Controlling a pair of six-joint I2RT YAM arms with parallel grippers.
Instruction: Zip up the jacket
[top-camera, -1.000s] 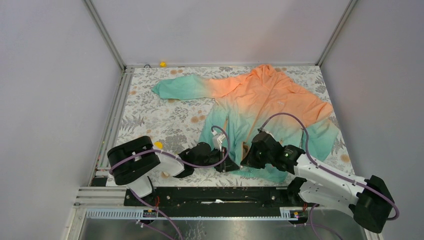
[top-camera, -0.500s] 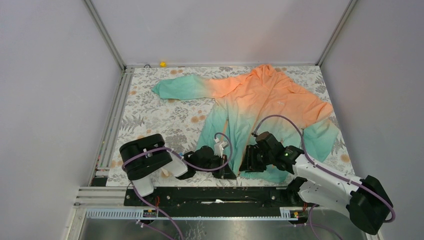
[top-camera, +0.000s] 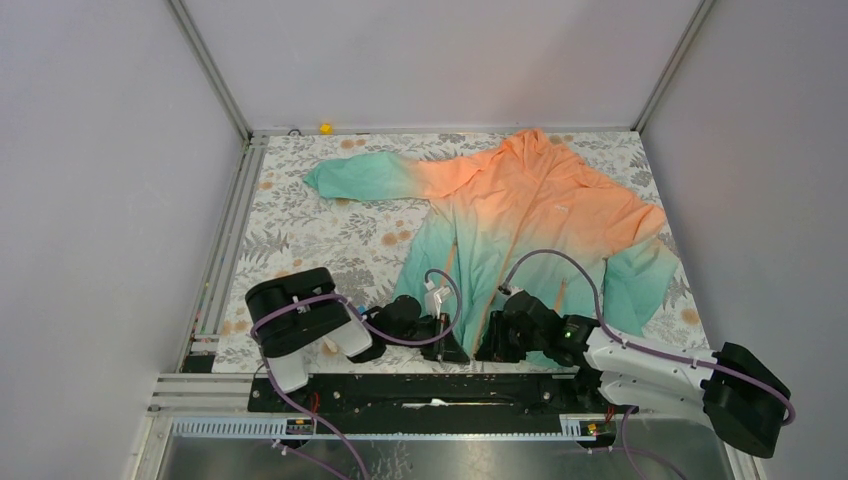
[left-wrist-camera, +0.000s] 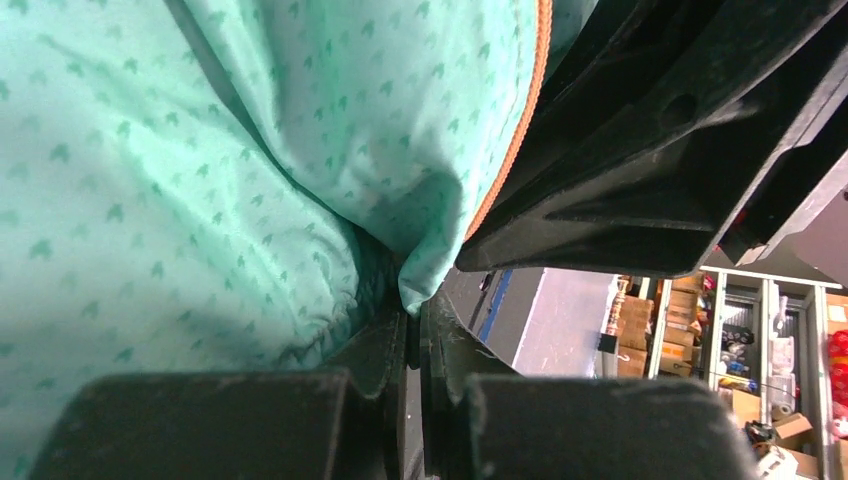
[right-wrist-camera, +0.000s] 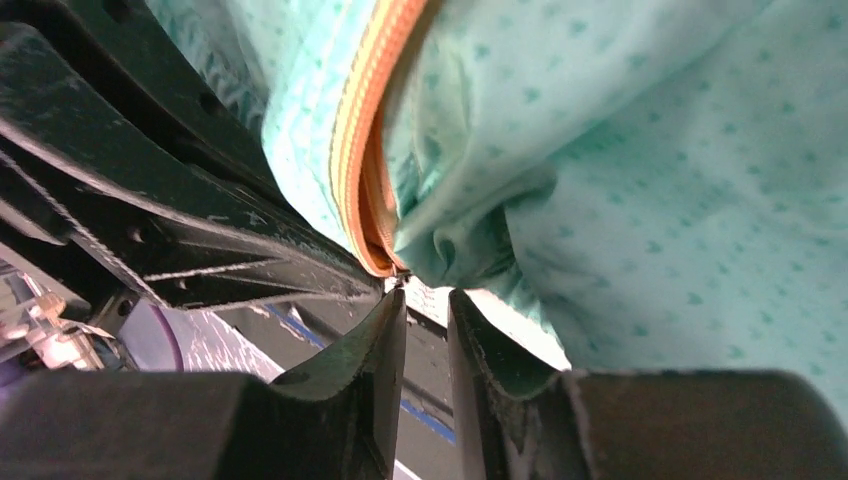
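The jacket (top-camera: 520, 210) lies spread on the table, orange at the far shoulders and teal at the near hem. My left gripper (top-camera: 452, 348) is at the near hem; in its wrist view its fingers (left-wrist-camera: 390, 345) are closed on a teal hem corner (left-wrist-camera: 425, 280) beside the orange zipper edge (left-wrist-camera: 520, 120). My right gripper (top-camera: 488, 348) sits right next to it. In its wrist view its jaws (right-wrist-camera: 427, 300) stand a narrow gap apart, with the bottom end of the orange zipper (right-wrist-camera: 365, 150) just above the tips and nothing between them.
The floral tablecloth (top-camera: 320, 230) covers the table. A small yellow object (top-camera: 325, 128) sits at the far edge. The black rail (top-camera: 420, 385) runs along the near edge just in front of both grippers. The two grippers nearly touch each other.
Both grippers have moved toward the near edge, drawing the jacket's hem with them. The jacket front now lies longer and straighter.
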